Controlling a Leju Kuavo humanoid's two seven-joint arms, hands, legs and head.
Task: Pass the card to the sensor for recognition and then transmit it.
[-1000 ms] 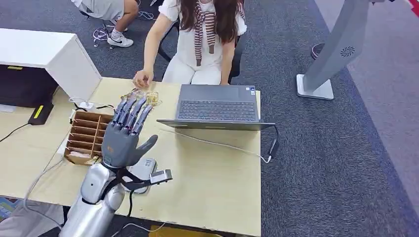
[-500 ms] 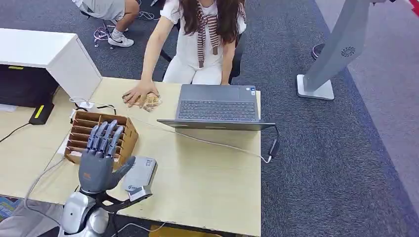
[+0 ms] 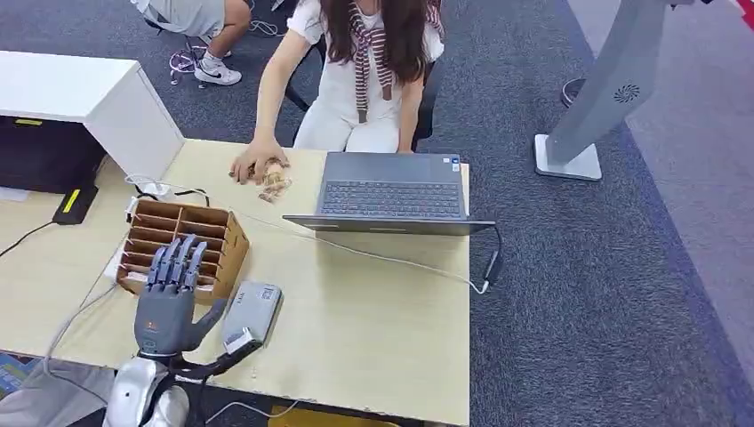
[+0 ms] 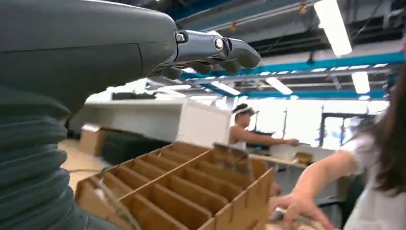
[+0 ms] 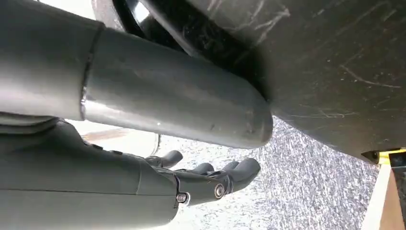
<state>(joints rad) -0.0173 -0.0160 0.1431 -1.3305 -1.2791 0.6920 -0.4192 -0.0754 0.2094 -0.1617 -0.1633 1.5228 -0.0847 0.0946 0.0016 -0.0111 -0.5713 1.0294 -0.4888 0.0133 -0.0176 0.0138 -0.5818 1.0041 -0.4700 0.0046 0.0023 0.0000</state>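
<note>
My left hand [image 3: 169, 298] hangs over the near edge of the surface [image 3: 373, 320], fingers spread and straight, holding nothing, just above the near end of the cardboard divider box [image 3: 182, 240]. The grey sensor [image 3: 252, 311] lies just beside it. My right hand [image 5: 206, 179] hangs over carpet, fingers loosely extended, empty. Across the surface a person's hand [image 3: 256, 162] rests on what may be the cards [image 3: 274, 181], beside the laptop [image 3: 391, 191].

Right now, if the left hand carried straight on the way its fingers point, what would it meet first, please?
Probably nothing nearby on the table: the left hand is open, its fingers aimed upward over the box's near compartments. Its height above the box is unclear, but it would pass over it.
</note>
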